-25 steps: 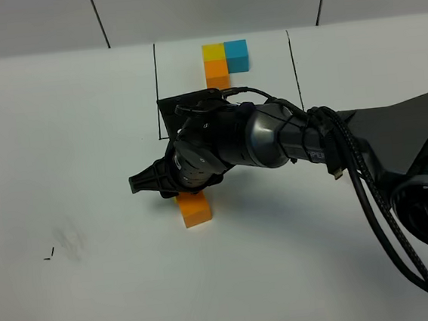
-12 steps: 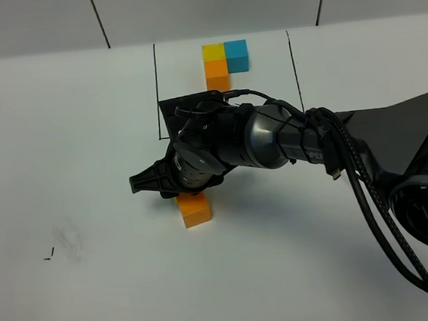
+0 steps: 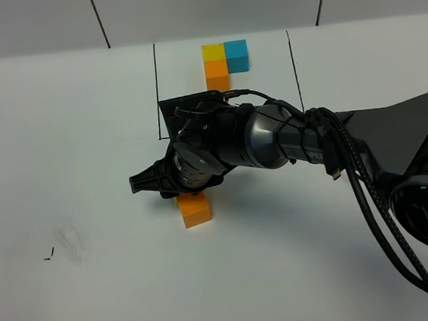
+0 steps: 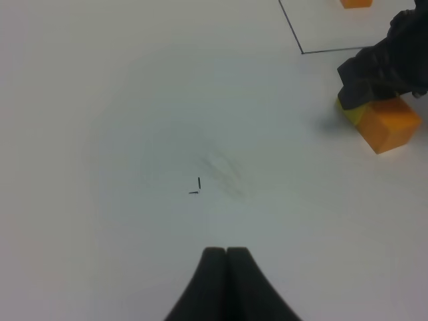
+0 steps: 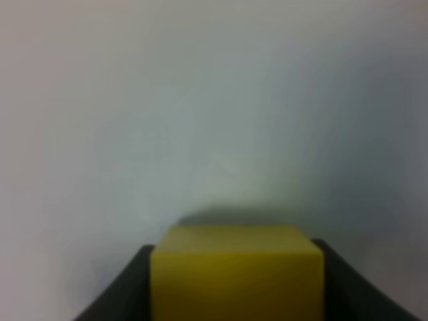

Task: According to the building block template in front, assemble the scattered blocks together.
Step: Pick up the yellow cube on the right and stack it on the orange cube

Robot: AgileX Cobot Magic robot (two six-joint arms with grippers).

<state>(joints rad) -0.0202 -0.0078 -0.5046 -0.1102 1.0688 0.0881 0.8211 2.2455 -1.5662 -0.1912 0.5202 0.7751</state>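
The building block template (image 3: 217,74), a yellow, light blue and orange L, lies at the back inside thin black lines. My right gripper (image 3: 160,187) reaches across the middle and is shut on the yellow cube (image 5: 237,267), held low against the table beside the loose orange cube (image 3: 194,208). In the left wrist view the yellow cube (image 4: 352,114) touches the orange cube (image 4: 388,125) under the right gripper (image 4: 358,93). The loose light blue cube is hidden or out of view. My left gripper (image 4: 226,253) is shut and empty, well away over bare table.
The white table (image 3: 61,145) carries a small black mark (image 4: 195,187) and a faint smudge (image 3: 70,242) at the front left. The right arm's body and cables (image 3: 351,162) span the right half of the table.
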